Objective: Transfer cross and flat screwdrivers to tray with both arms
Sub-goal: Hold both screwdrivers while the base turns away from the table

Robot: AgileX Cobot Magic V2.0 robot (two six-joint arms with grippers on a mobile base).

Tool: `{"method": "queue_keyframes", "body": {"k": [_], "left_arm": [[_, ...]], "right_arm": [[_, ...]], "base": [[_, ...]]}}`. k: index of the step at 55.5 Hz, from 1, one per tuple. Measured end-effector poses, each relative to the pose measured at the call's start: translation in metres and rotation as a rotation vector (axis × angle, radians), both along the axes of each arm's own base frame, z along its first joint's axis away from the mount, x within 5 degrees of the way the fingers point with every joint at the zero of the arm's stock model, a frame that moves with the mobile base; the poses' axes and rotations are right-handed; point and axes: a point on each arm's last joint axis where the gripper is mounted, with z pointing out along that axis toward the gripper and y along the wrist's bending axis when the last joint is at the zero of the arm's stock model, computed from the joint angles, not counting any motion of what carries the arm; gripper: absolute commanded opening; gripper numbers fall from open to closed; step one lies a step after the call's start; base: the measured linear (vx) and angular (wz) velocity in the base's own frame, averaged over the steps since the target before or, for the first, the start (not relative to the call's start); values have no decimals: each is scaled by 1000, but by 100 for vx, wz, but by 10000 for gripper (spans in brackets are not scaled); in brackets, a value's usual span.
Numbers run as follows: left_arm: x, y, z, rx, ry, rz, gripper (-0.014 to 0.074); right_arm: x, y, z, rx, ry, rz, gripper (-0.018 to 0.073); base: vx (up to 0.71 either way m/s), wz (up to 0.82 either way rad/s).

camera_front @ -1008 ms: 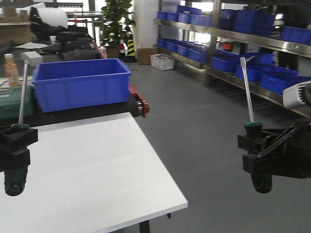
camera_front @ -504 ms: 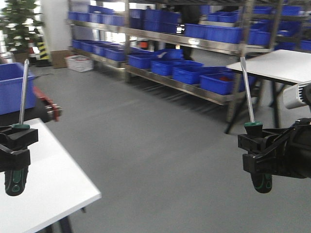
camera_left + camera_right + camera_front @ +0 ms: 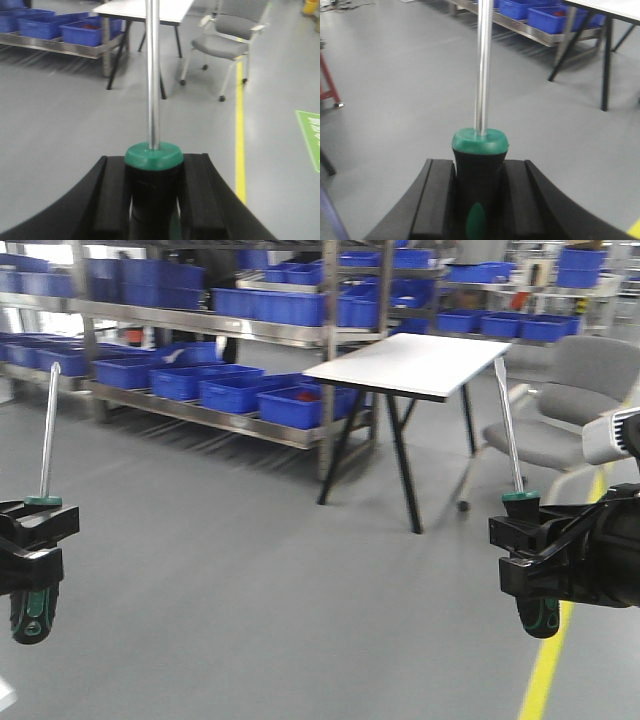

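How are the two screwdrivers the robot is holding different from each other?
The left screwdriver sits in the left end effector, and its shaft tips slightly right at the top. The right screwdriver sits in the right end effector, and its shaft tips left, a bit more. So they lean toward each other. Both point up and have black handles with green collars. Their tips are too small to tell apart.

I see a white table on black legs; a grey chair just right of it; blue bins shelved to its left; a yellow floor line nearer than the table.
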Motion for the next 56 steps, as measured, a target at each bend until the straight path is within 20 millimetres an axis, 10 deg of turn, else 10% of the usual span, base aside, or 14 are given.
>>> {"method": "queue_keyframes", "body": {"k": [56], "left_arm": [[0,0,0,0,1,0,-3]], "right_arm": [[0,0,0,0,0,0,-8]], "base": [[22,-36]]}}
